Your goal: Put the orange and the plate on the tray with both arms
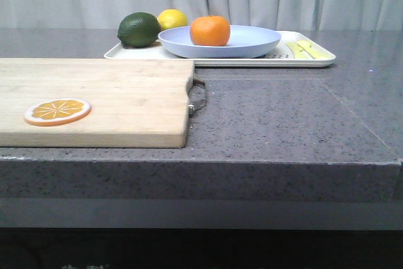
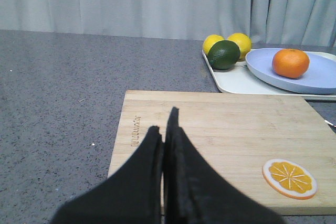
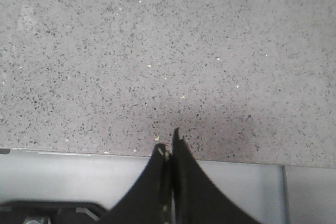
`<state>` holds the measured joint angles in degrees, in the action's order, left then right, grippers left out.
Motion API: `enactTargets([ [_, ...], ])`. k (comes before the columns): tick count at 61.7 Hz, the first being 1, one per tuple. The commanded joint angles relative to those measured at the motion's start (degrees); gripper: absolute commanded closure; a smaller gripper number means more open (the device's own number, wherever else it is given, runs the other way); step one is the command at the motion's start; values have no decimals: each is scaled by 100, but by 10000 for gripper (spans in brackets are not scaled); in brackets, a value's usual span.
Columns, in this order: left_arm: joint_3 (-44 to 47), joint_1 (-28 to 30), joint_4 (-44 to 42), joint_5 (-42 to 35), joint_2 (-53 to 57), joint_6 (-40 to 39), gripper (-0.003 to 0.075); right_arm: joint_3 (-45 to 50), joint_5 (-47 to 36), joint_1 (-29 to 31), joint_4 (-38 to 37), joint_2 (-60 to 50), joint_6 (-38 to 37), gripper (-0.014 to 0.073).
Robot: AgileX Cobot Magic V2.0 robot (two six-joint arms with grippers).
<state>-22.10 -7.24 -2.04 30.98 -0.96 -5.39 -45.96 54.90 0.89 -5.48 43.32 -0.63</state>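
- Front view: the orange (image 1: 210,31) sits on the plate (image 1: 252,45), and the plate rests on the tray (image 1: 318,61) at the far side of the counter (image 1: 283,118). A green lime (image 1: 138,29) and a yellow lemon (image 1: 172,19) lie on the tray just beside the plate. A wooden cutting board (image 1: 113,99) lies nearer, carrying an orange slice (image 1: 57,111). Neither gripper appears in this view.
- Left wrist view: the left gripper (image 2: 165,129) is clenched, fingers pressed together, grasping nothing. It hangs over the near edge of the cutting board (image 2: 220,124). The orange (image 2: 290,63) on the plate (image 2: 320,77) lies well ahead of the fingertips and off to one side, on the tray (image 2: 236,80). The lime (image 2: 223,54) and two lemons (image 2: 239,42) sit beside the plate. The orange slice (image 2: 289,178) lies on the board near the gripper.
- Right wrist view: the right gripper (image 3: 167,142) is clenched and empty, above the counter (image 3: 157,51) edge. No task item is visible here.
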Motion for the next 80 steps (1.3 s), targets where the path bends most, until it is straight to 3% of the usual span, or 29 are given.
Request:
enactTargets([
  [1, -149, 14, 32, -481, -79, -53, 738, 314, -748, 23, -36, -574, 63, 654],
  [13, -149, 14, 32, -481, -79, -53, 738, 1230, -1858, 4, 16, -1614, 63, 654],
  [21, -149, 14, 32, -481, -79, -53, 738, 1510, -2098, 4, 255, -1795, 63, 654],
  [80, -149, 14, 32, -481, -79, -53, 738, 1572, -2134, 4, 303, -1801, 63, 654],
])
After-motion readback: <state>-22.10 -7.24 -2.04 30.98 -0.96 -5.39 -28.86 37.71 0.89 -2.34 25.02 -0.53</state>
